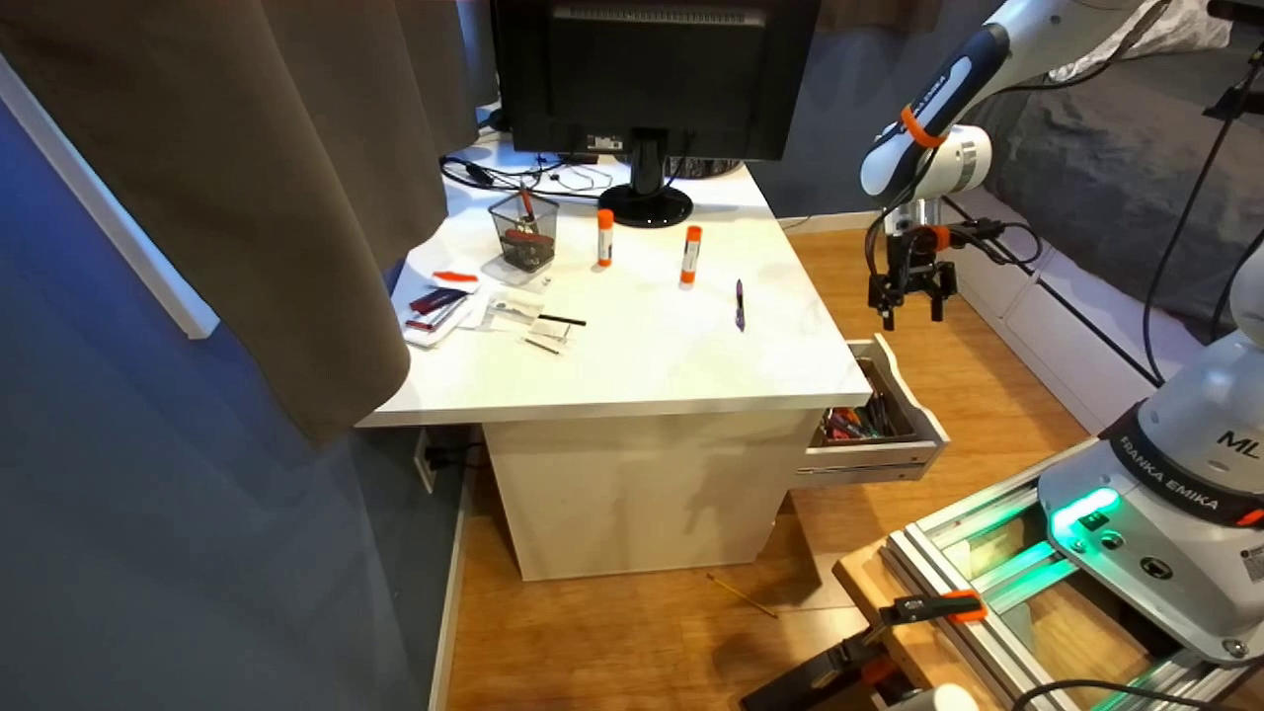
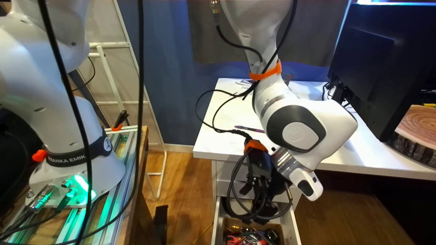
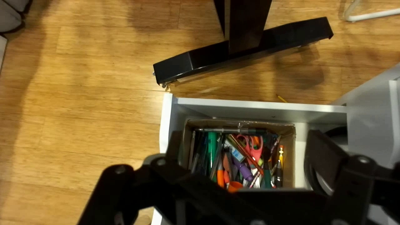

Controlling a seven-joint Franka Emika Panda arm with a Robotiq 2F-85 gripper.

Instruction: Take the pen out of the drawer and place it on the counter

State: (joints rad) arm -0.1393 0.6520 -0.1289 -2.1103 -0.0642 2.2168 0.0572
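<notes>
The gripper (image 1: 912, 316) hangs spread above the pulled-out white drawer (image 1: 869, 458), where a cardboard box (image 3: 290, 159) holds pens (image 3: 220, 176) and pink-handled scissors (image 3: 256, 153), while a slim purple pen (image 1: 740, 308) lies toward the drawer side of the white counter (image 1: 662, 355) and, farther off, the black base band (image 1: 1185, 484) reads "FRANKA EMIKA".

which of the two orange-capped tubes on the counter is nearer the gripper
The tube farther from the mesh cup, toward the gripper; the other tube stands closer to that cup.
</notes>
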